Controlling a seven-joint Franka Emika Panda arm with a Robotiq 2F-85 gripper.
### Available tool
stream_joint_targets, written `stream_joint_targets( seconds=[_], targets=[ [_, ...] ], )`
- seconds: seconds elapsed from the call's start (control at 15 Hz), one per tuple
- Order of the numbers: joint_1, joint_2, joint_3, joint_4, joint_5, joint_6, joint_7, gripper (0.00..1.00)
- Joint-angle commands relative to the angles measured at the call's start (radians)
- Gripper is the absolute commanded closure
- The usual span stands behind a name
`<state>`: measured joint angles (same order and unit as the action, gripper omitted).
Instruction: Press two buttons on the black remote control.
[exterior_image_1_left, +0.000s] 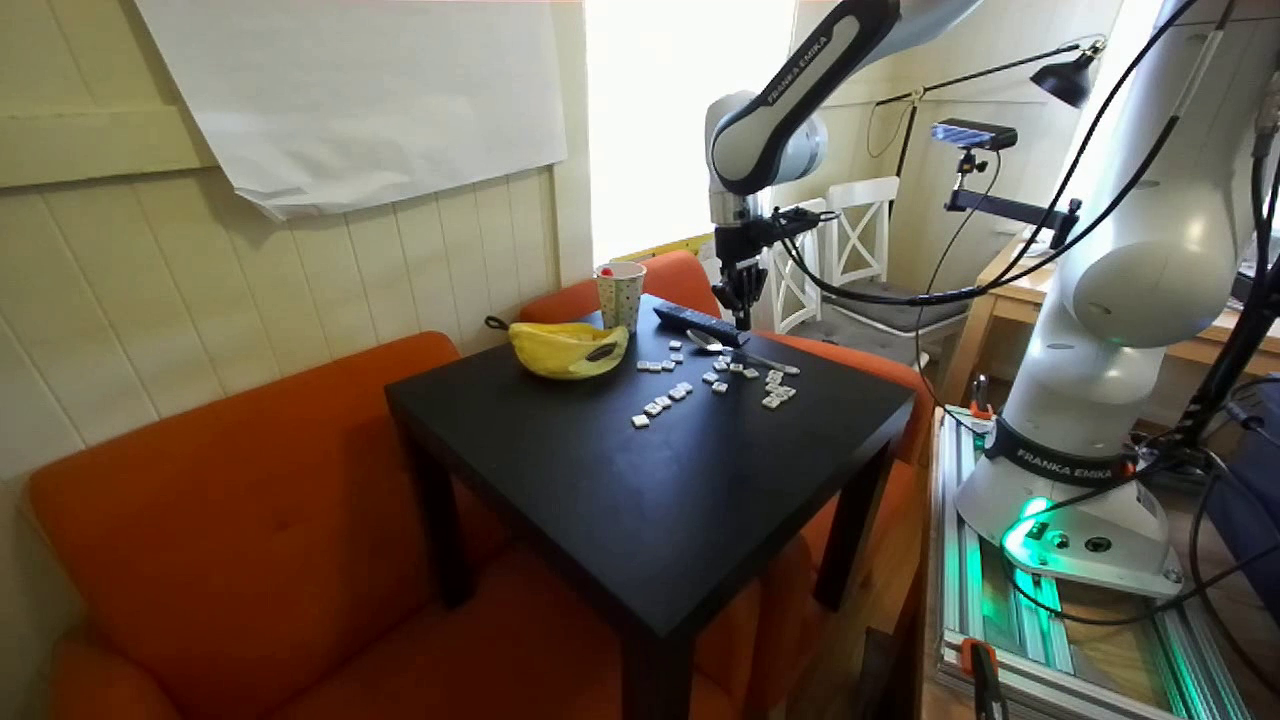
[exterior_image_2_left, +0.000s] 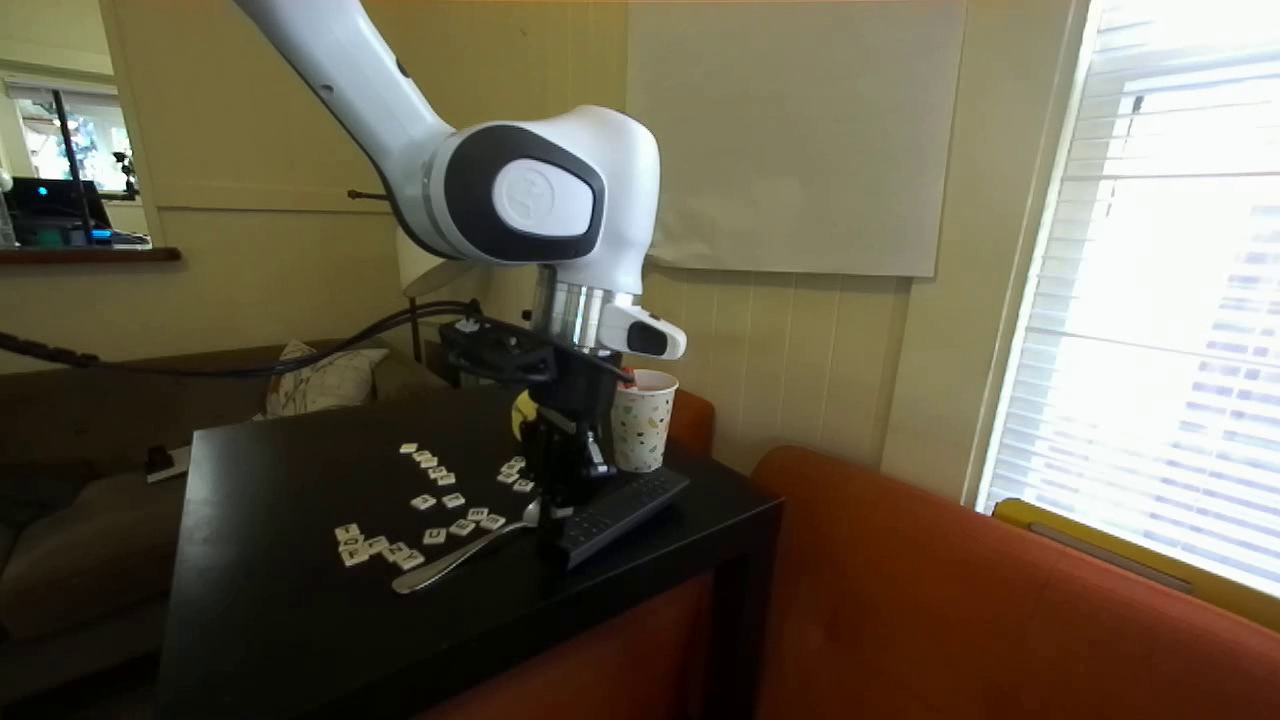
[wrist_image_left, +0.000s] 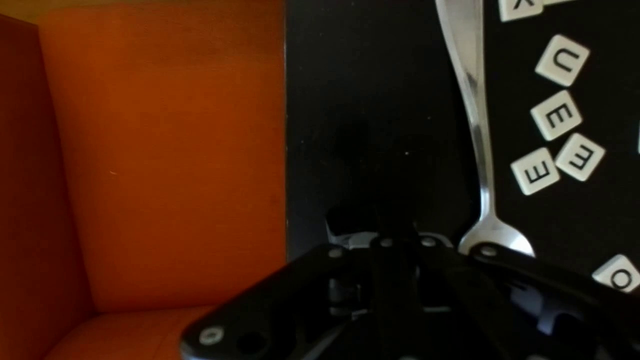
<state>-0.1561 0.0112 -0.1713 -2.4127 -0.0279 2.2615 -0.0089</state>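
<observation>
The black remote control (exterior_image_1_left: 690, 322) lies on the black table near its edge in an exterior view. It also shows in an exterior view (exterior_image_2_left: 632, 508), with small buttons on its top face. My gripper (exterior_image_1_left: 742, 316) points straight down at the remote's end nearest the spoon. In an exterior view the gripper (exterior_image_2_left: 556, 518) covers part of that end. Whether the fingertips touch the remote cannot be told. In the wrist view the gripper (wrist_image_left: 382, 220) has its fingers together with nothing seen between them, and the remote is hidden or too dark to make out.
A metal spoon (wrist_image_left: 482, 150) lies close beside the gripper. Several white letter tiles (exterior_image_2_left: 440, 472) are scattered on the table (exterior_image_1_left: 560, 470). A patterned paper cup (exterior_image_2_left: 643, 420) stands by the remote. A yellow banana-shaped pouch (exterior_image_1_left: 567, 352) sits near the cup. Orange seats (exterior_image_1_left: 270, 540) surround the table.
</observation>
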Motion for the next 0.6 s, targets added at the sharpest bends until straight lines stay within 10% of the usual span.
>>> stream_joint_targets(
  seconds=[0.0, 0.53],
  targets=[
    [-0.004, 0.005, 0.003, 0.013, 0.037, -0.025, -0.041, 1.00],
    [-0.004, 0.011, 0.003, 0.014, 0.037, -0.027, -0.045, 1.00]
  ],
)
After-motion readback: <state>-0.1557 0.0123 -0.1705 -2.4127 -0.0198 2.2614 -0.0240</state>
